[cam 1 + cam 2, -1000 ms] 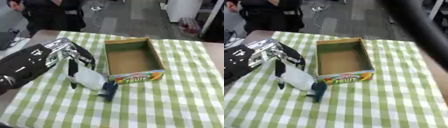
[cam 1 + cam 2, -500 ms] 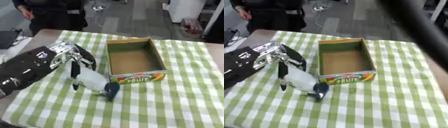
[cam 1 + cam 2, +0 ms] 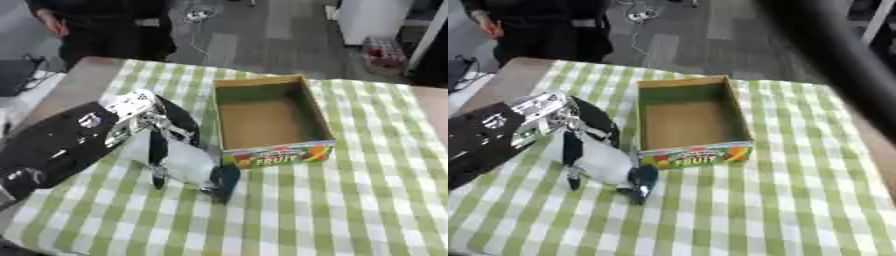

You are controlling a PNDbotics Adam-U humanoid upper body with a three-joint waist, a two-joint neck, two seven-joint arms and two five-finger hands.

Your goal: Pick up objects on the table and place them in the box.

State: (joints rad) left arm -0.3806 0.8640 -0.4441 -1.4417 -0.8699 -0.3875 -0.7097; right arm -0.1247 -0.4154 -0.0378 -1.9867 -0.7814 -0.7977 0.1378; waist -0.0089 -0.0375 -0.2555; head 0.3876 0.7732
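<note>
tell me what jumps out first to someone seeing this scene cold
First the black-and-silver left hand, reaching in from the left over the green-and-white checked tablecloth, its fingers round a pale whitish bottle-like object with a dark end that lies near the table's middle. Next the open cardboard box with a colourful FRUIT label just right of it, nothing visible inside. The right hand is not clearly seen.

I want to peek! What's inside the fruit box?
Nothing shows inside the fruit box: only its bare brown floor. The near wall hides a strip of floor right behind it.
</note>
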